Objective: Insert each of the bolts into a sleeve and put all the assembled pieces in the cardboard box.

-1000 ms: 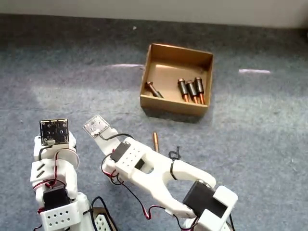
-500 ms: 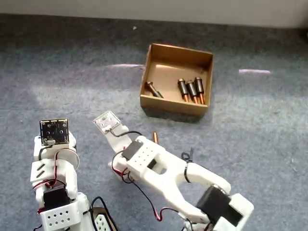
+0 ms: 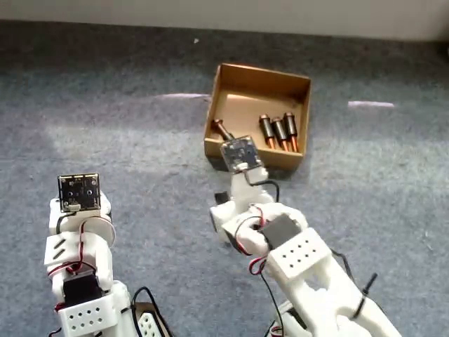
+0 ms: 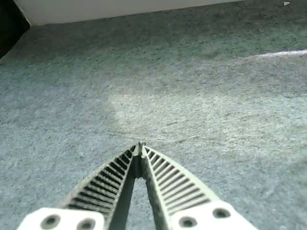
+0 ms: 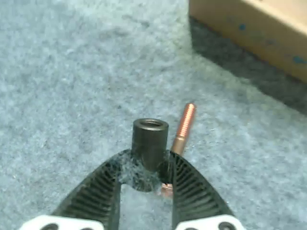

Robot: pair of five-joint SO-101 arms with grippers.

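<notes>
Clasping one sleeve [image 5: 150, 139] — right gripper [image 5: 146, 160]; one bolt [image 5: 181, 132] beside, four pieces [image 3: 280, 130] boxed.

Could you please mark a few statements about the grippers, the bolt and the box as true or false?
1. The right gripper holds a dark sleeve. True.
2. That sleeve already has its bolt inside. False: the copper bolt lies on the carpet beside it.
3. The left gripper is shut with nothing in it. True.
4. Nothing has been boxed yet. False: four assembled pieces lie in the cardboard box.
</notes>
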